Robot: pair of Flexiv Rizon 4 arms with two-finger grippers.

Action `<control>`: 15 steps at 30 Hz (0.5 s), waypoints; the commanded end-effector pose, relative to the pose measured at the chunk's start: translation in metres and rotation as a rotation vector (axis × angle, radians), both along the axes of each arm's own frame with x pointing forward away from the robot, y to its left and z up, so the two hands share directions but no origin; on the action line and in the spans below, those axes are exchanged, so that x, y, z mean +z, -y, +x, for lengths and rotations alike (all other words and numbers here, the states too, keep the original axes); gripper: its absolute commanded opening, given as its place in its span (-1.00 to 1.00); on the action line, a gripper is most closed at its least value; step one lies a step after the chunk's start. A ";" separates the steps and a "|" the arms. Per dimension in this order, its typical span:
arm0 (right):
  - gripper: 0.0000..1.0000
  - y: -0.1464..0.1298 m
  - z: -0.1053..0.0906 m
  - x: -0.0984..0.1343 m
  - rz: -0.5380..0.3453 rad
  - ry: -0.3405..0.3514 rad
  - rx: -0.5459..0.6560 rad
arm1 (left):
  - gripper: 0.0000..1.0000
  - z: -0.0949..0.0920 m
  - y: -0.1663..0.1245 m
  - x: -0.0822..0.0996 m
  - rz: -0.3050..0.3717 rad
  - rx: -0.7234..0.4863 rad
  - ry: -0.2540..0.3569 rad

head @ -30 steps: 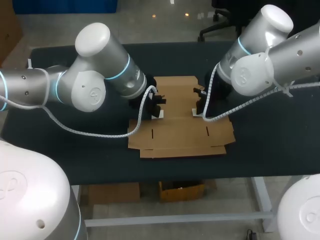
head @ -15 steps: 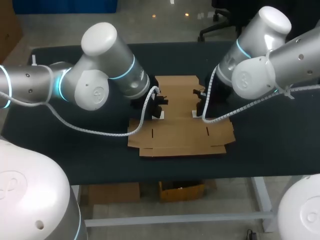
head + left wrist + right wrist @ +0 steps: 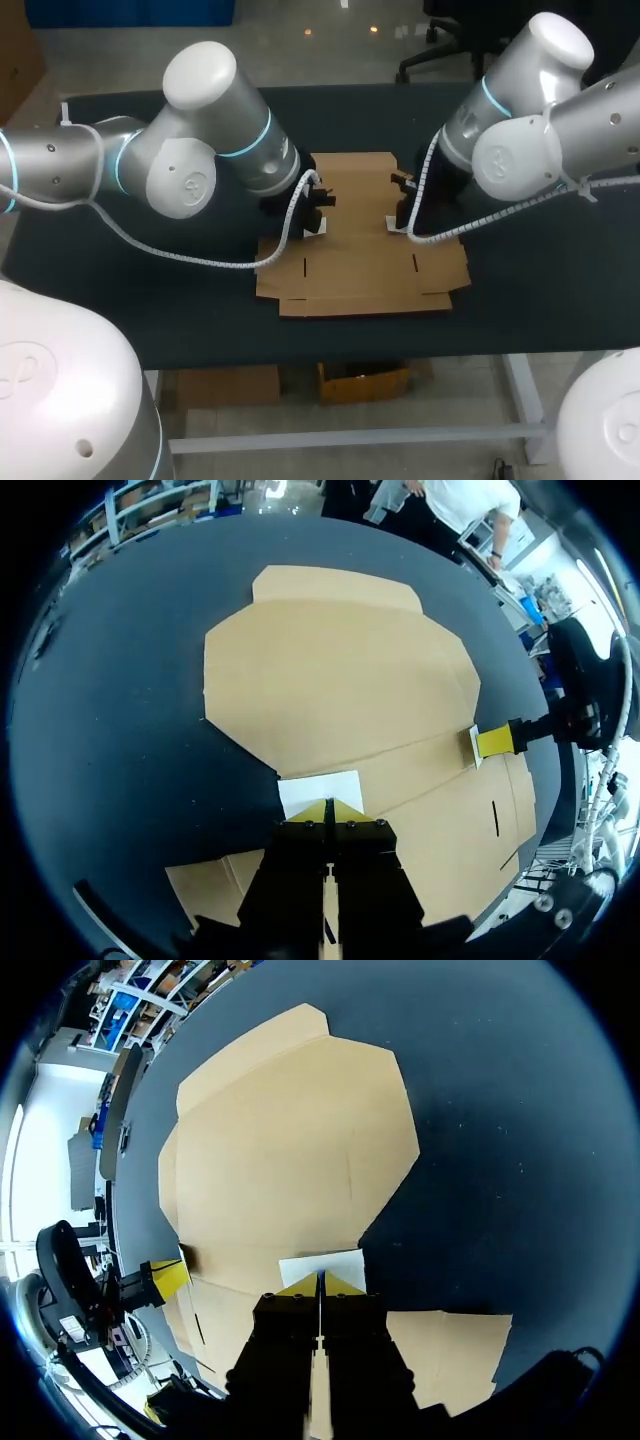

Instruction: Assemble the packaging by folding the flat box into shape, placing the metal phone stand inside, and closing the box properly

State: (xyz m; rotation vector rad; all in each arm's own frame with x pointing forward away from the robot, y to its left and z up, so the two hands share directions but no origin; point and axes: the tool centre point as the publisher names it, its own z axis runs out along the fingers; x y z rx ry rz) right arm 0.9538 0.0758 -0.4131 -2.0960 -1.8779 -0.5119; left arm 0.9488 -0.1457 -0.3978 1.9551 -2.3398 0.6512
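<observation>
The flat brown cardboard box (image 3: 360, 262) lies unfolded on the dark table, flaps spread. My left gripper (image 3: 318, 222) is shut, its yellow tips together and pointing down at a small white patch (image 3: 320, 788) in the notch on the box's left edge. My right gripper (image 3: 397, 222) is also shut, with its tips at a matching white patch (image 3: 322, 1263) in the right-edge notch. Each wrist view shows the other gripper across the cardboard: my right gripper (image 3: 495, 740) and my left gripper (image 3: 165, 1278). Nothing is held between either pair of fingers. No metal phone stand shows in any view.
The dark table (image 3: 540, 260) has bare cloth to the left and right of the box and a strip along its front edge. White cable coils (image 3: 200, 262) hang from both arms just above the table, near the box's sides.
My left arm's elbow has swung a little right and up, and the right arm's has shifted slightly right. Both grippers stay shut at the box's side notches.
</observation>
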 end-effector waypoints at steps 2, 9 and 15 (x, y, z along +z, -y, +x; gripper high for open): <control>-1.00 0.015 -0.007 0.010 0.029 0.008 -0.020 | -1.00 -0.008 -0.005 0.018 0.038 0.022 0.011; -1.00 0.030 -0.007 0.016 0.068 0.013 -0.039 | -1.00 -0.011 -0.013 0.030 0.061 0.048 0.019; -1.00 0.037 -0.009 0.018 0.078 0.012 -0.047 | -1.00 -0.016 -0.018 0.037 0.087 0.064 0.032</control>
